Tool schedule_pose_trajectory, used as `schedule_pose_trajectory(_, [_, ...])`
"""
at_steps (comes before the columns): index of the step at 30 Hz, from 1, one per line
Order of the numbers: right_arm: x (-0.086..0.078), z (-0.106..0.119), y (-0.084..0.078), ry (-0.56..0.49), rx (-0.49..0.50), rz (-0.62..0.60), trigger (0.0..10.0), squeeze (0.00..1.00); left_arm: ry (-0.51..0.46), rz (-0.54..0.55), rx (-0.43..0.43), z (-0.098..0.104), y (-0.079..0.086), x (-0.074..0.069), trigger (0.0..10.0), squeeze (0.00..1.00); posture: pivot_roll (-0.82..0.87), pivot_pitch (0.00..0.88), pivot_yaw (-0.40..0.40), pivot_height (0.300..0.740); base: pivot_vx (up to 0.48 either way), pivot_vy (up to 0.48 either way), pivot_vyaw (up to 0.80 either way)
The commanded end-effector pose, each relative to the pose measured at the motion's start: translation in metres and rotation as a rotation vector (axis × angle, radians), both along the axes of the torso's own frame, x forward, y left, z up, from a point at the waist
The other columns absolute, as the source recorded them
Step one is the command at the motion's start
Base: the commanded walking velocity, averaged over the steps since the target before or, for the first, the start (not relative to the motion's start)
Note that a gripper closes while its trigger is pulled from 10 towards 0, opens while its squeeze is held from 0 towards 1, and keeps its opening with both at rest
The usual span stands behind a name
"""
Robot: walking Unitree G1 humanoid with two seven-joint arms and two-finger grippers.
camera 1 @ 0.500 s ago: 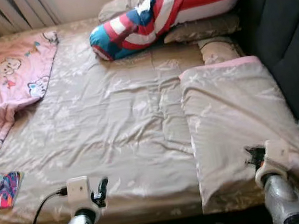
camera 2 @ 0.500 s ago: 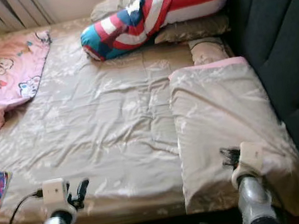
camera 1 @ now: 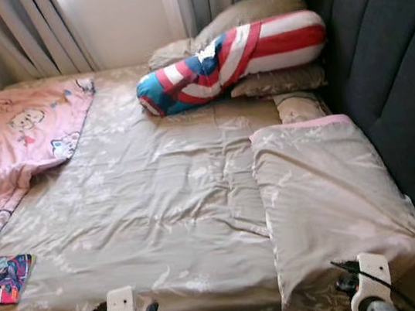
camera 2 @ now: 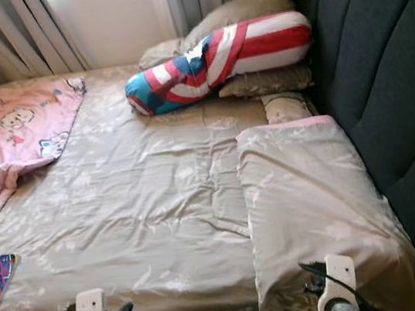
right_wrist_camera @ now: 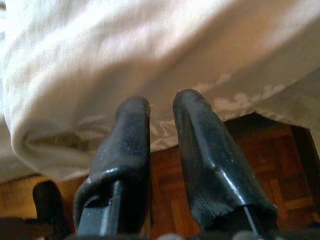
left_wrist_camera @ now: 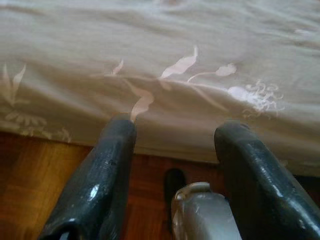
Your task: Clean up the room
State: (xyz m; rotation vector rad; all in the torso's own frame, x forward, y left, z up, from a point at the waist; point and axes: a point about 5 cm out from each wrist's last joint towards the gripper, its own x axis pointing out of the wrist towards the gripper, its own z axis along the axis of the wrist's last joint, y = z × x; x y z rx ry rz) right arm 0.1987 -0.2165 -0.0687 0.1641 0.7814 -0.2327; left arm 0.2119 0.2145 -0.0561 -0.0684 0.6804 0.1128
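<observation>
A bed with a beige floral cover (camera 1: pixel 152 203) lies before me. On its right side rests a folded beige blanket (camera 1: pixel 322 193) with a pink edge at its far end. A pink cartoon blanket (camera 1: pixel 11 146) lies crumpled at the far left. A red, white and blue bolster (camera 1: pixel 232 58) leans on beige pillows at the head. My left gripper (left_wrist_camera: pixel 177 130) is open and empty, just short of the bed's front edge. My right gripper (right_wrist_camera: pixel 162 102) is partly open, empty, below the folded blanket's hanging front corner.
A colourful book (camera 1: pixel 3 277) lies on the bed's front left corner. A dark padded headboard (camera 1: pixel 391 73) runs along the right side, and grey curtains (camera 1: pixel 25 34) hang behind the bed. Wooden floor (left_wrist_camera: pixel 45 170) shows under the bed's edge.
The view has pulled back and tilted up, so the curtains show. Both arms sit lower in the picture. My right gripper has come off the folded blanket's front corner.
</observation>
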Motion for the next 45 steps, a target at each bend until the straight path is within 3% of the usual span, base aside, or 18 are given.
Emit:
schedule_pose_trajectory(1, [-0.006, -0.004, 0.004, 0.039, 0.006, 0.013, 10.0, 0.0, 0.031, 0.002, 0.012, -0.004, 0.002, -0.004, 10.0, 0.0, -0.03, 0.0, 0.009, 0.693, 0.0, 0.0, 0.0])
schedule_pose_trajectory(12, [-0.01, -0.008, 0.011, 0.061, 0.031, 0.026, 10.0, 0.0, 0.12, -0.007, 0.015, -0.015, -0.004, -0.018, 10.0, 0.0, -0.03, 0.0, 0.007, 0.713, 0.0, 0.0, 0.0])
schedule_pose_trajectory(16, [-0.015, -0.012, 0.015, 0.087, 0.035, 0.037, 10.0, 0.0, 0.161, 0.011, 0.016, -0.02, 0.001, -0.029, 10.0, 0.0, -0.03, 0.0, 0.001, 0.738, 0.0, 0.0, 0.0])
schedule_pose_trajectory(29, [-0.012, -0.011, 0.021, 0.089, 0.05, 0.065, 10.0, 0.0, 0.251, 0.032, 0.036, -0.028, 0.021, -0.054, 10.0, 0.0, -0.04, 0.0, 0.003, 0.74, 0.0, 0.0, 0.0])
schedule_pose_trajectory(40, [-0.012, -0.013, 0.028, 0.101, 0.056, 0.106, 10.0, 0.0, 0.263, -0.001, 0.031, -0.031, 0.003, -0.05, 10.0, 0.0, -0.03, 0.0, 0.005, 0.74, 0.0, 0.0, 0.0])
schedule_pose_trajectory(45, [-0.014, -0.013, 0.027, 0.103, 0.05, 0.104, 10.0, 0.0, 0.264, 0.004, 0.026, -0.031, 0.001, -0.049, 10.0, 0.0, -0.04, 0.0, 0.008, 0.74, 0.0, 0.0, 0.0])
